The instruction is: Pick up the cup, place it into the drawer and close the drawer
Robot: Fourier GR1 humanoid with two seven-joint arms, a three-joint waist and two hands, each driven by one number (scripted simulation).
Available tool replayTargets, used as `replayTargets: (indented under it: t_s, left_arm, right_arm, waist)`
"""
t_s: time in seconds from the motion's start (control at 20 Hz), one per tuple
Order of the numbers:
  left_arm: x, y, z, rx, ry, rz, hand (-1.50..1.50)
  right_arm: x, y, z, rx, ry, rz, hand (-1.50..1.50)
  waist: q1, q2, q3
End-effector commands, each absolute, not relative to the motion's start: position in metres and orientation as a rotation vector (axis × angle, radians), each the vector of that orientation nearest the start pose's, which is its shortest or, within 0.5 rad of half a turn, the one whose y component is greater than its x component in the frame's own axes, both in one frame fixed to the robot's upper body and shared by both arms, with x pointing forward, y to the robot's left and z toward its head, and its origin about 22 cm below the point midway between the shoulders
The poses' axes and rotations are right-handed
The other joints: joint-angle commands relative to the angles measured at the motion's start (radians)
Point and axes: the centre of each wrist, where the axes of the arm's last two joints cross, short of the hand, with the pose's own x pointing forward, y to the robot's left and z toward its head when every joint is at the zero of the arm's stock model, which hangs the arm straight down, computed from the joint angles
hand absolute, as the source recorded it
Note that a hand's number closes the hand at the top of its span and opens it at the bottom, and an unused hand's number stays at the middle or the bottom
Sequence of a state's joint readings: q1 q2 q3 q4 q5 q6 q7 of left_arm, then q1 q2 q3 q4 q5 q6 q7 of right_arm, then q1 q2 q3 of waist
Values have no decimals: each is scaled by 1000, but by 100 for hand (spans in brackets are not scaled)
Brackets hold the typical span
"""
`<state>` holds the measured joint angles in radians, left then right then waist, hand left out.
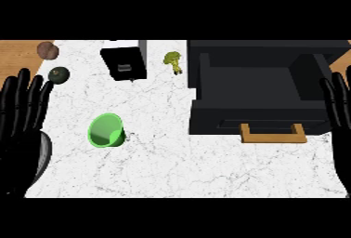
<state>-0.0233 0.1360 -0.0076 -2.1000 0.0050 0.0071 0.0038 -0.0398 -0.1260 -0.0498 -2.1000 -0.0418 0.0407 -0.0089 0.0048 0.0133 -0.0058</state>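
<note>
Head view, inspector: where is the cup?
— Green cup (106, 131) lies on its side on the marble counter (205, 167), at nine o'clock from the open black drawer (257, 93), well apart.
— Hands?
— Left hand (21, 116) and right hand (337, 100) rest at the edges, fingers straight and spread, holding nothing

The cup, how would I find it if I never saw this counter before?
Start at the white marble counter and look left of the black drawer with its wooden handle. The cup lies on its side near the left hand. It is the only bright green thing there.
</note>
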Motion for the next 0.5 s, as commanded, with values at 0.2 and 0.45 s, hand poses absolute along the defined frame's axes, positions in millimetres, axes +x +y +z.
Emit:
replayTargets:
  t_s: [0.2, 0.45]
  left_arm:
    - [207, 228, 144, 111, -2072, -79, -150]
    - [226, 231, 103, 31, -1872, 239, -150]
  right_arm:
    - [217, -231, 116, -18, -2146, 109, -150]
    - [214, -239, 115, 84, -1956, 257, -150]
  waist:
    - [-4, -14, 6]
    - [-10, -12, 6]
